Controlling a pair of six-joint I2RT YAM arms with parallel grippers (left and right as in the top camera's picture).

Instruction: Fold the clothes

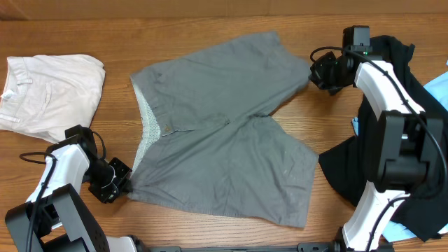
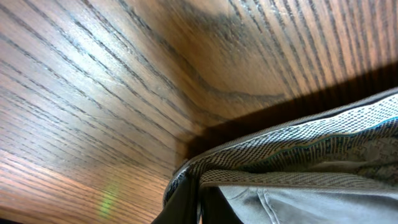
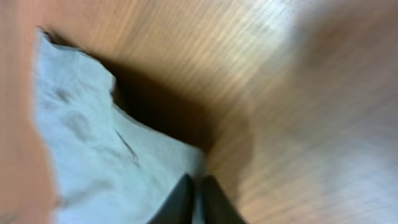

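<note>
One pair of grey shorts lies spread, pale lining showing.

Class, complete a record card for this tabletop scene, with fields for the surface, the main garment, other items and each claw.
Surface: brown wooden table
Main garment: medium-grey cotton shorts, spread open, waistband toward the left arm
Other items: white folded garment; black garment; light-blue item
Left claw: shut on the waistband's near corner
Right claw: opening at a leg hem corner; wrist view blurred
</note>
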